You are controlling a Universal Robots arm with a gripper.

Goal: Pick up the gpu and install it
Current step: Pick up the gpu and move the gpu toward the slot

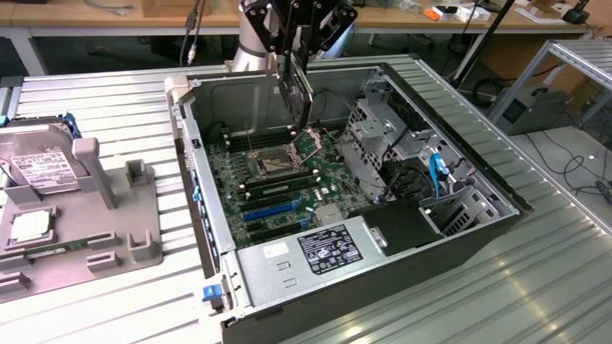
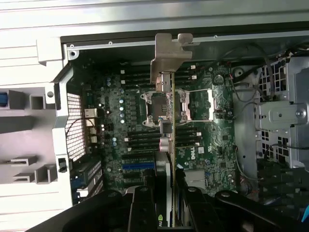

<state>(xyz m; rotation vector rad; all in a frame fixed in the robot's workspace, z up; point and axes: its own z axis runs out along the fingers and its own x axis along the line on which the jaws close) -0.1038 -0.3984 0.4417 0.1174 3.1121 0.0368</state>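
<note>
Transport step: I hold the gripper (image 1: 297, 51) clamped on the gpu (image 1: 299, 100), upright above the case (image 1: 188, 154), upper centre of the exterior view; seating demands careful slot alignment.

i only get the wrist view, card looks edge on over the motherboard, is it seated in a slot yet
Observer: No. In the exterior view the gpu, a thin flat black-faced card, hangs upright from the pincer. Its top stands higher than the rim of the open black computer case.
Operator: ok, anything lying outside the case
Observer: Yes. On the exterior view's left, a grey moulded tray holds a silver boxy hard drive with a white label.
</note>
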